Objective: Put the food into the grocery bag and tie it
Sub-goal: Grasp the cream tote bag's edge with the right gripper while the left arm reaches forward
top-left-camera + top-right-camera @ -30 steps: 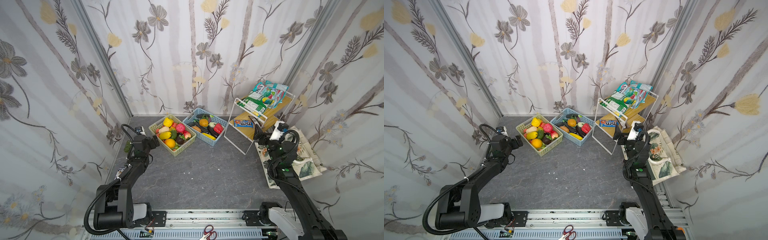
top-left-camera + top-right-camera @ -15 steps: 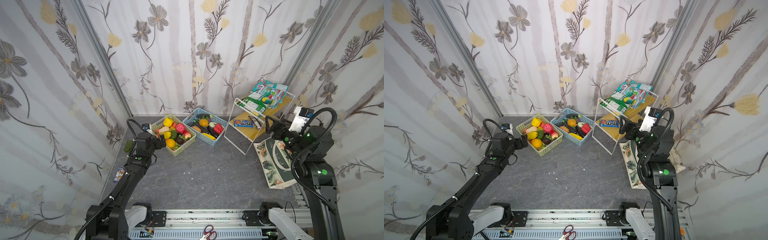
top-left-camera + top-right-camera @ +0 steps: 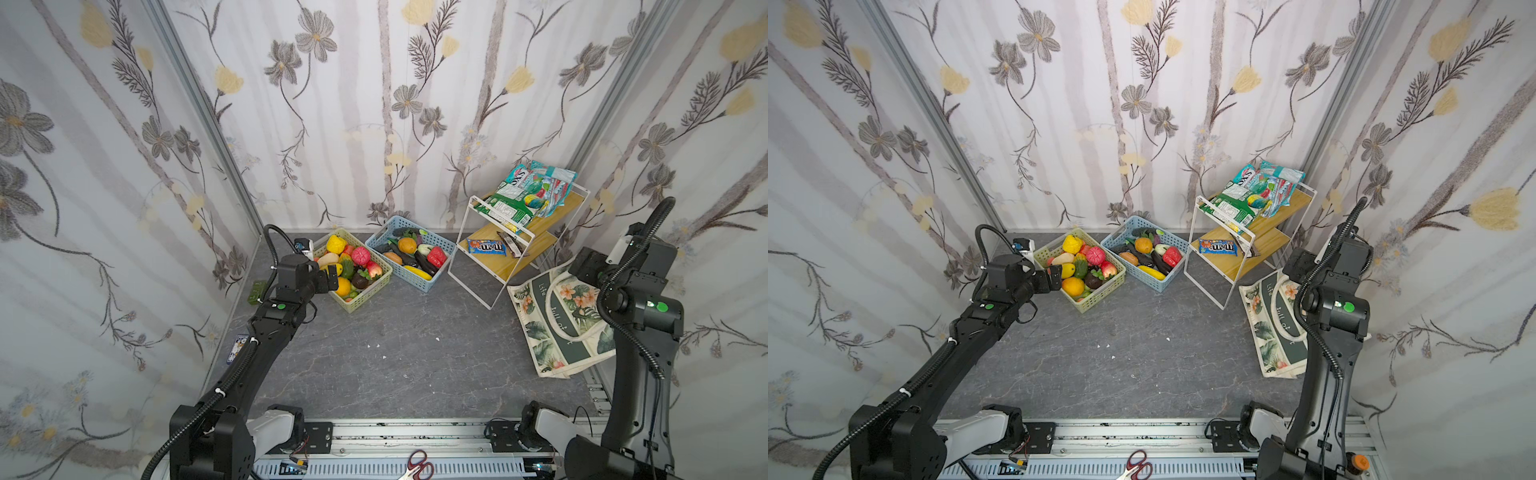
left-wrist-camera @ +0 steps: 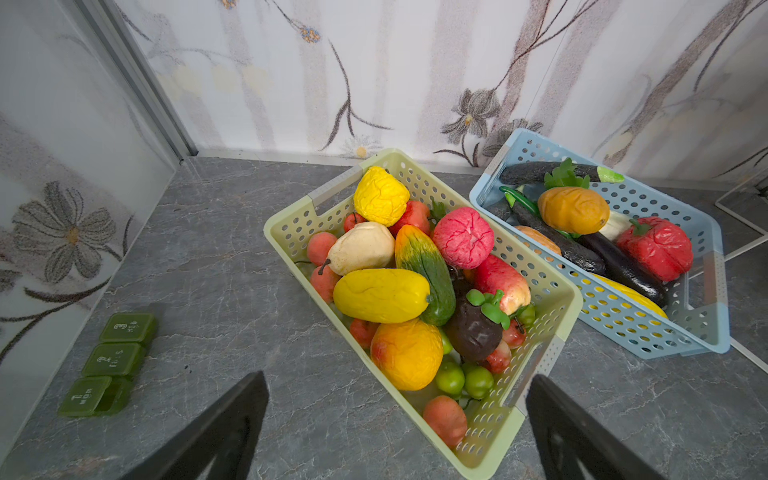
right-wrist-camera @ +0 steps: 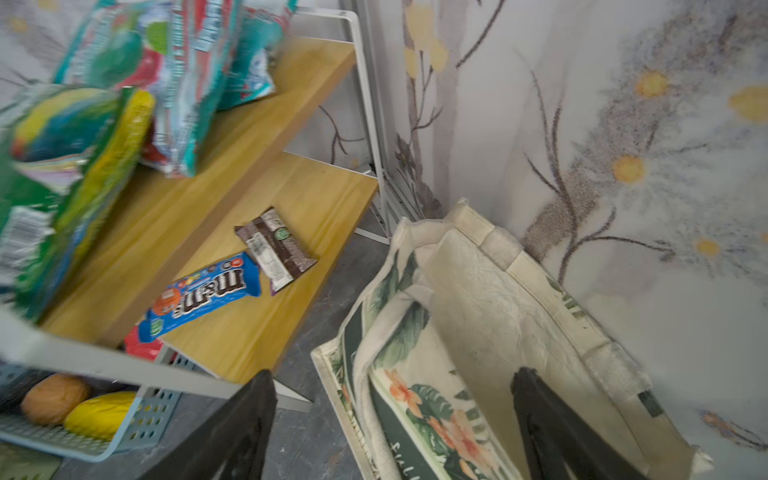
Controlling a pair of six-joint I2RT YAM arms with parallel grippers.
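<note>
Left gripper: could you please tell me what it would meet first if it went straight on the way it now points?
Most likely the orange fruit at the near end of the green basket; the open left gripper points at it, though depth is unclear.

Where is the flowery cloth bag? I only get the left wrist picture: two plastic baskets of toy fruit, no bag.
Observer: The cream canvas tote bag with leaf and flower print lies on the dark floor at the right, beside the white wire shelf rack.
Operator: Is anything near it?
Observer: The right gripper hangs above the bag's open end, jaws open, holding nothing.
Operator: Any food over there?
Observer: A dark wrapped snack bar lies on the rack's lower wooden shelf, beside a blue candy packet.
</note>
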